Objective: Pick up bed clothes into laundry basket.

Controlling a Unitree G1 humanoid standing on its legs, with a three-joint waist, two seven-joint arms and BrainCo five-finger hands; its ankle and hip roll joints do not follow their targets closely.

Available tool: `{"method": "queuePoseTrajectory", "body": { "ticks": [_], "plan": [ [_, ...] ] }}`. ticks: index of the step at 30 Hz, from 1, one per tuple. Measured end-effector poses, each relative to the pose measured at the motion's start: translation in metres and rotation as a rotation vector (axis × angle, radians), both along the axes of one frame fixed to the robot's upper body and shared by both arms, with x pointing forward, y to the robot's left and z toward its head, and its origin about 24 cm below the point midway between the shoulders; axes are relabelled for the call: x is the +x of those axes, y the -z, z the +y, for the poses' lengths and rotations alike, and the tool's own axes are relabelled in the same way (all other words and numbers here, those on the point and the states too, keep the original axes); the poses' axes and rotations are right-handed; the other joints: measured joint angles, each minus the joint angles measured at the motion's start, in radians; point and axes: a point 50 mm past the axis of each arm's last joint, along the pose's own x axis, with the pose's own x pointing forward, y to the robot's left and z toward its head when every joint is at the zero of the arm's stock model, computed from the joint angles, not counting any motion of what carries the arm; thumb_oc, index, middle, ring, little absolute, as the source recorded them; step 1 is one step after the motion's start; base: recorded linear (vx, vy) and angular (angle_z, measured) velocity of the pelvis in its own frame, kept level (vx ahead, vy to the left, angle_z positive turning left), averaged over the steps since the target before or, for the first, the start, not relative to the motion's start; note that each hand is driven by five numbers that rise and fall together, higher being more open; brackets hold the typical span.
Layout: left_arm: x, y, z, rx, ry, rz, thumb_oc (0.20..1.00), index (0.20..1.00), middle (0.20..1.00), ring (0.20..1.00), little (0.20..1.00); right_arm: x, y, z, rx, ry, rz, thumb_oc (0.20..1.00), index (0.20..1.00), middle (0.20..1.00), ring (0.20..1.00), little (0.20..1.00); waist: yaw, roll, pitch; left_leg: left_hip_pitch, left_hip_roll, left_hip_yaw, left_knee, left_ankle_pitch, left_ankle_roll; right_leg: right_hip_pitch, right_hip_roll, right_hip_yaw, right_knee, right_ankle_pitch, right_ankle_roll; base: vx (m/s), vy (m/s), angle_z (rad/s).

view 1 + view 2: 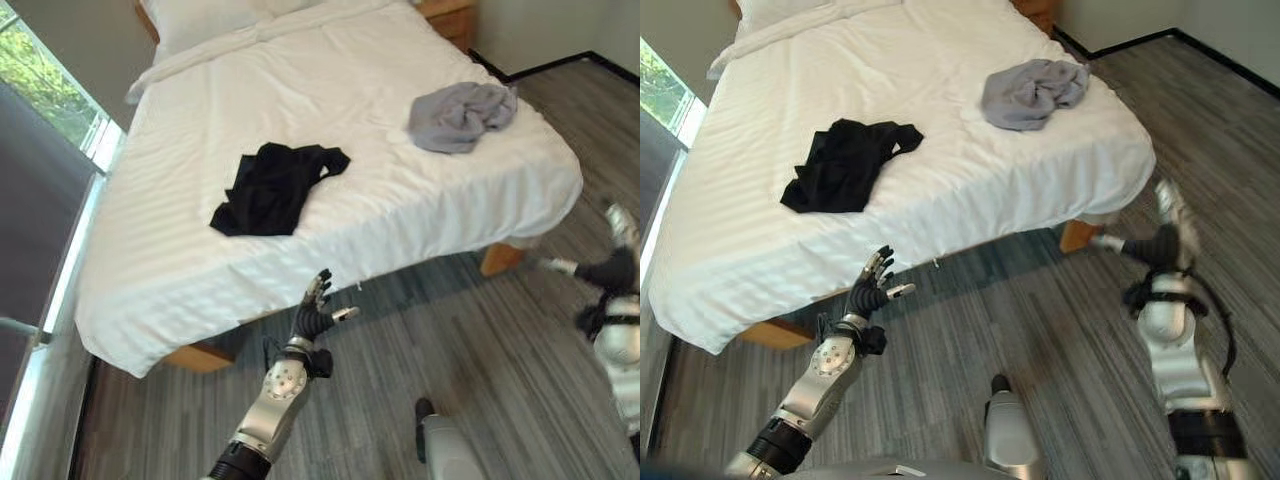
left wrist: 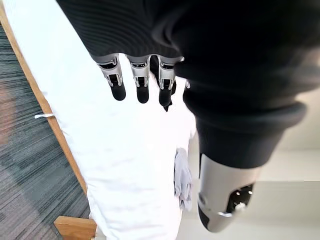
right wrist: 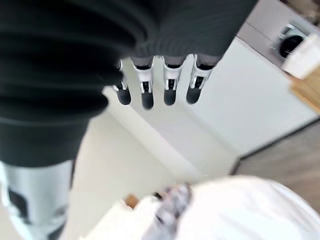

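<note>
A black garment (image 1: 272, 187) lies crumpled near the middle of the white bed (image 1: 200, 260), towards its near edge. A grey garment (image 1: 461, 115) is bunched up at the bed's right side, close to the corner; it also shows as grey cloth (image 2: 182, 181) in the left wrist view. My left hand (image 1: 318, 308) hangs in the air below the bed's near edge, under the black garment, fingers straight and holding nothing. My right hand (image 1: 1168, 232) is raised off the bed's right corner, fingers (image 3: 146, 90) straight and empty.
Grey wood-plank floor (image 1: 420, 340) runs along the bed's near side and right side. A window (image 1: 40, 90) lines the wall on the left. A wooden nightstand (image 1: 450, 15) stands at the far right of the bed head. Pillows (image 1: 200, 20) lie at the head.
</note>
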Motion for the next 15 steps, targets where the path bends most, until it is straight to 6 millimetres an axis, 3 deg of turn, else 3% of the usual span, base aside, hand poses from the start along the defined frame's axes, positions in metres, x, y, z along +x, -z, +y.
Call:
{"method": "queuePoseTrajectory", "body": {
  "ticks": [1,3,5,6,7,8,10,11,12,13,14,15],
  "plan": [
    [-0.002,0.002,0.002,-0.009,-0.005,0.007,1.000,1.000,1.000,1.000,1.000,-0.001,-0.010,-0.002,-0.059,0.002,-0.018,1.000,1.000,1.000,1.000,1.000,0.001,-0.008,0.005,-0.074,0.001,0.035,0.063,0.029,-0.005,0.038,-0.004,-0.023,-0.046,0.010,-0.015,0.13,-0.104,0.47],
    [-0.012,0.010,0.010,-0.023,-0.026,0.050,1.000,1.000,1.000,1.000,1.000,0.001,-0.039,-0.005,-0.132,0.018,-0.105,1.000,1.000,1.000,1.000,1.000,0.006,-0.026,0.014,-0.184,0.064,0.267,0.063,0.027,0.000,0.097,0.000,-0.077,-0.129,0.047,-0.032,0.16,-0.110,0.50],
    [-0.016,0.013,0.015,-0.020,-0.034,0.067,1.000,1.000,1.000,1.000,1.000,0.002,-0.051,-0.004,-0.151,0.019,-0.145,1.000,1.000,1.000,1.000,1.000,0.015,-0.033,0.014,-0.199,0.077,0.321,-0.039,0.033,0.004,0.129,0.010,-0.108,-0.172,0.042,-0.025,0.28,-0.068,0.45],
    [-0.022,0.019,0.017,-0.021,-0.036,0.091,1.000,1.000,1.000,1.000,1.000,0.004,-0.057,-0.008,-0.176,0.033,-0.147,1.000,1.000,1.000,1.000,1.000,0.029,-0.036,0.018,-0.213,0.063,0.356,-0.185,0.043,0.024,0.159,0.011,-0.154,-0.194,-0.001,0.086,0.38,0.019,0.54],
    [-0.022,0.019,0.012,-0.038,-0.027,0.094,1.000,1.000,1.000,1.000,1.000,0.006,-0.058,-0.013,-0.187,0.049,-0.140,1.000,1.000,1.000,1.000,1.000,0.026,-0.009,0.011,-0.200,0.078,0.345,-0.289,0.048,0.021,0.134,0.010,-0.192,-0.139,-0.037,0.113,0.33,0.064,0.73],
    [-0.027,0.021,0.012,-0.046,-0.018,0.103,1.000,1.000,1.000,1.000,1.000,0.006,-0.063,-0.024,-0.236,0.090,-0.106,1.000,1.000,1.000,1.000,1.000,0.052,-0.001,0.008,-0.200,0.097,0.346,-0.471,0.070,0.003,0.113,0.037,-0.195,-0.070,-0.063,-0.029,0.34,0.021,0.68],
    [-0.030,0.026,0.012,-0.040,-0.006,0.131,1.000,1.000,1.000,1.000,1.000,0.006,-0.058,-0.033,-0.231,0.130,-0.073,1.000,1.000,1.000,1.000,1.000,0.055,0.014,0.000,-0.195,0.098,0.352,-0.567,0.081,0.016,0.144,0.061,-0.227,-0.107,-0.055,-0.025,0.37,0.034,0.71],
    [-0.032,0.028,0.012,-0.050,0.002,0.153,1.000,1.000,1.000,1.000,1.000,0.000,-0.043,-0.044,-0.230,0.173,-0.002,1.000,1.000,1.000,1.000,1.000,0.070,0.062,-0.005,-0.186,0.054,0.371,-0.615,0.112,0.058,0.175,0.056,-0.281,-0.056,-0.157,0.173,0.34,0.116,0.50],
    [-0.034,0.024,0.015,-0.066,-0.011,0.135,1.000,1.000,1.000,1.000,1.000,-0.002,-0.044,-0.046,-0.258,0.177,0.017,1.000,1.000,1.000,1.000,1.000,0.080,0.066,-0.016,-0.188,0.067,0.353,-0.608,0.115,0.054,0.132,0.033,-0.223,0.021,-0.156,0.016,0.33,0.144,0.54],
    [-0.034,0.022,0.019,-0.063,-0.014,0.125,1.000,1.000,1.000,1.000,1.000,-0.004,-0.045,-0.047,-0.269,0.184,0.017,1.000,1.000,1.000,1.000,1.000,0.081,0.054,-0.028,-0.184,0.067,0.370,-0.604,0.127,0.064,0.155,0.022,-0.206,-0.012,-0.171,0.000,0.31,0.112,0.39],
    [-0.037,0.028,0.015,-0.064,0.000,0.164,1.000,1.000,1.000,1.000,1.000,-0.006,-0.038,-0.053,-0.276,0.230,0.042,1.000,1.000,1.000,1.000,1.000,0.055,0.075,-0.059,-0.158,0.064,0.361,-0.601,0.132,0.070,0.201,0.038,-0.222,-0.065,-0.165,0.009,0.28,0.084,0.29],
    [-0.037,0.028,0.013,-0.063,0.014,0.166,1.000,1.000,1.000,1.000,1.000,-0.007,-0.036,-0.059,-0.278,0.262,0.060,1.000,1.000,1.000,1.000,1.000,0.061,0.073,-0.060,-0.127,0.042,0.354,-0.602,0.132,0.070,0.222,0.032,-0.216,-0.073,-0.162,0.007,0.23,0.072,0.14]
  ]
}}
